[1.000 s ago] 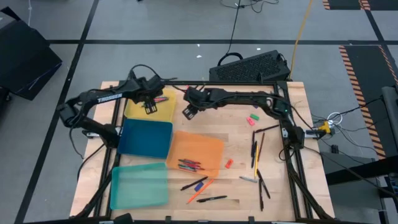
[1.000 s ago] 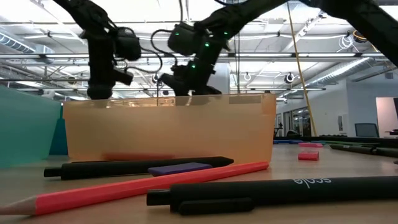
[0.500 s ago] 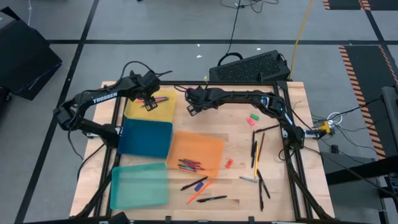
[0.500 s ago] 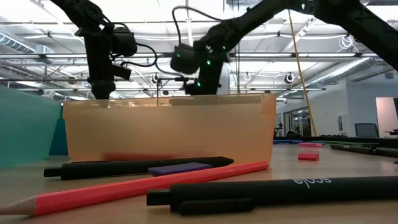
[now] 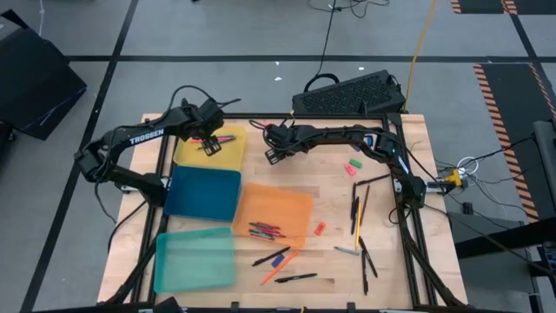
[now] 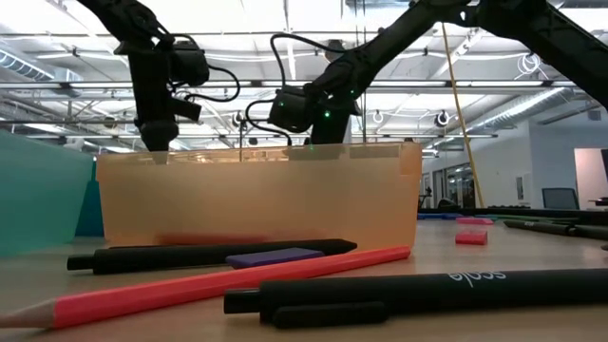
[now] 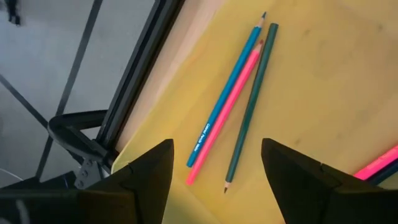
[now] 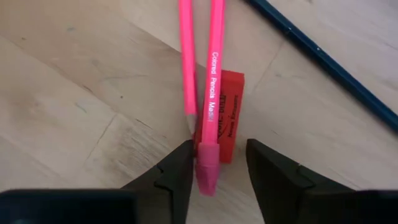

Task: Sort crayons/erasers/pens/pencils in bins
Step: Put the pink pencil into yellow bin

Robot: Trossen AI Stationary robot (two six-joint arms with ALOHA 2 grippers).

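My left gripper (image 5: 208,143) hangs open over the yellow bin (image 5: 228,158). Below it in the left wrist view lie a blue pencil (image 7: 227,93), a pink one (image 7: 224,118) and a green one (image 7: 249,102) on the bin's floor. My right gripper (image 5: 273,153) is low over the table, just right of the yellow bin. In its wrist view the fingers (image 8: 217,165) stand open on either side of the blunt end of a pink pencil (image 8: 211,87). That pencil lies across a red eraser (image 8: 231,118), beside a second pink pencil (image 8: 186,56). My right gripper has the pink pencil's blunt end (image 8: 208,168) in the gap between its fingers, which point down at the table and lie across the pencil. The gap is wider than the pencil. I cannot tell whether either finger touches it.
The blue bin (image 5: 204,193), the orange bin (image 5: 276,207) with crayons in it and the teal bin (image 5: 195,259) stand nearer. Pens (image 5: 356,213) and erasers (image 5: 352,165) lie right of the bins. More pens and a pencil (image 5: 282,265) lie near the front.
My right gripper has gone a little toward the table's right and far edges, away from the yellow bin's corner. My left gripper has edged upward over the yellow bin.
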